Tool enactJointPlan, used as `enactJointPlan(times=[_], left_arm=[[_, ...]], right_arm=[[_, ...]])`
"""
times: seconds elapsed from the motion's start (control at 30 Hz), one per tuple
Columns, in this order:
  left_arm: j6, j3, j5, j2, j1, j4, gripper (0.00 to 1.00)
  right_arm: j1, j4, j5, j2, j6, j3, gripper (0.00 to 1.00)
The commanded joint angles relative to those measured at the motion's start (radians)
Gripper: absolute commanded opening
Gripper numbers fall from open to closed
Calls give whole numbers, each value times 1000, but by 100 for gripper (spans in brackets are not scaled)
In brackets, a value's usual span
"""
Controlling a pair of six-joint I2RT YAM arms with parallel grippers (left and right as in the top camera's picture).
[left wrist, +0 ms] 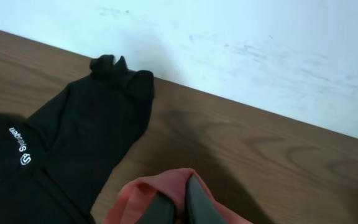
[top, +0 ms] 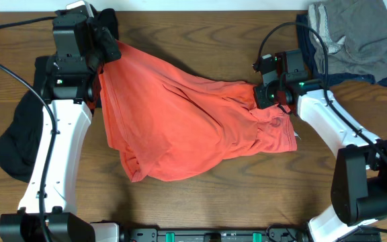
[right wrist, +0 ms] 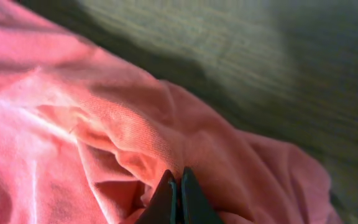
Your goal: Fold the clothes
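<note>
Left pincer stands near the far left corner of the bench, and its fingers are drawn narrow, with a fold of the orange garment pinched between them; in the left wrist view the cloth wraps around the dark fingers. Right pincer is right of the middle of the bench. Its two fingers are pressed almost together and nip a ridge of the same orange cloth at their tips. Between the two pincers the orange garment is stretched in a wide, wrinkled sheet. It runs from the far left corner toward the right side, and its lower part sags in loose folds toward the near edge. Its edge beside the right pincer is bunched up. Just behind the left pincer, against the far edge, lies a black garment with a small white logo printed on it. More black cloth lies along the left edge of the bench, partly under the white left arm. In the far right corner a grey garment is heaped on top of some dark blue cloth, a little apart from the orange one. A pale wall rises behind the far edge.
</note>
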Motion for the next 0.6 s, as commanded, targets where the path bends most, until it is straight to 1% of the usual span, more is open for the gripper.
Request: enactJointPlan(times=[0.0, 0.13, 0.27, 0.4, 0.57], left_arm=[[10, 24, -1, -37, 2, 1, 6], [21, 24, -9, -77, 3, 2, 6], [25, 24, -19, -121, 18, -2, 6], [25, 24, -19, -157, 40, -17, 6], [25, 24, -19, -178, 64, -27, 6]], right_arm=[[-17, -14, 13, 0, -19, 125, 1], [-41, -117, 19, -3, -68, 310, 1], [-64, -248, 51, -3, -91, 440, 1], [-94, -375, 63, -3, -90, 492, 1], [-130, -550, 61, -4, -87, 496, 1]])
